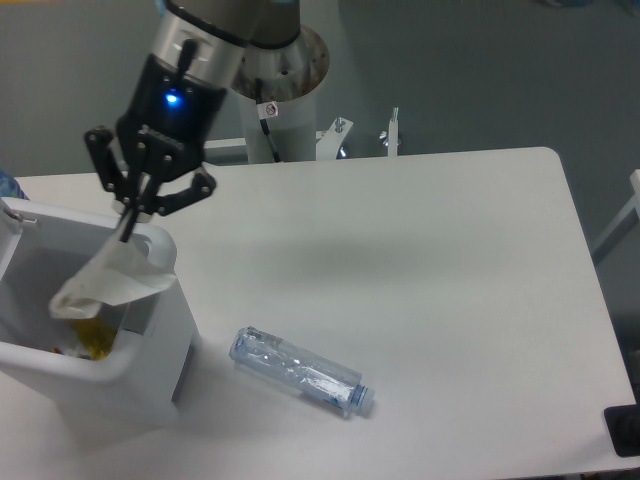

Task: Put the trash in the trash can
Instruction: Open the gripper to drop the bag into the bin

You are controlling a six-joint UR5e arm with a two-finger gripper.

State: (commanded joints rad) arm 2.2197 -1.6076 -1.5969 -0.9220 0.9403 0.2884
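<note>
Wrapper over bin, pre-release
Gripper [128, 225] fingers pinched on wrapper [108, 282] above trash can [160, 245]; risk: catches right rim, drops outside. Bottle [300, 372] on table.

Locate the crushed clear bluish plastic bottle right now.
The crushed clear bluish plastic bottle lies on its side on the white table, lower centre of the camera view, just right of the white boxy plastic bin and apart from it.

A pale wrapper [105, 283] hangs from the black end effector [128, 228], lit blue, over the white bin [150, 350] with yellow scraps [90, 335]; a bluish clear bottle [300, 371] lies on the white desk [430, 280].
</note>
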